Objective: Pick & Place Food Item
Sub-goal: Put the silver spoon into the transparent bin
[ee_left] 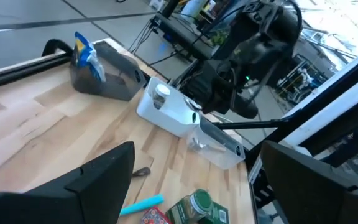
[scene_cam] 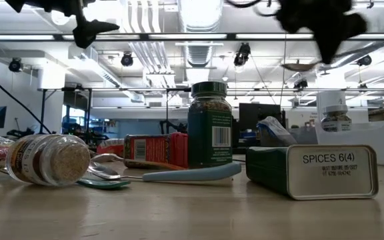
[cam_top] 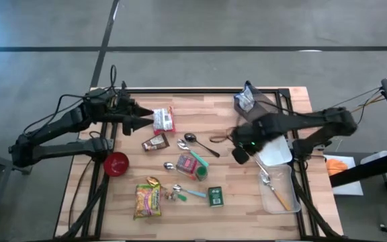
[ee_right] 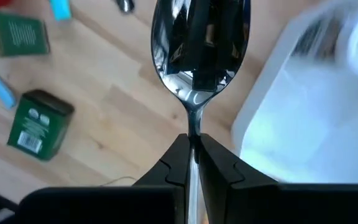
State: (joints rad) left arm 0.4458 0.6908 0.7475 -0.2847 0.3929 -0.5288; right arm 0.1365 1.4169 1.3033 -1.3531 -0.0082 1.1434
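Spoon clamped in the right gripper, seemingly hidden overhead; left gripper apart.

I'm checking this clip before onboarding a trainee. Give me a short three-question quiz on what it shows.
1. True or false: the right gripper has its jaws shut on a metal spoon.
2. The left gripper hovers beside which item? A) the red-and-white packet B) a banana C) a mug
3. Fill in: the green tin reads "____ 6(4)".

Key: 1 true; 2 A; 3 SPICES
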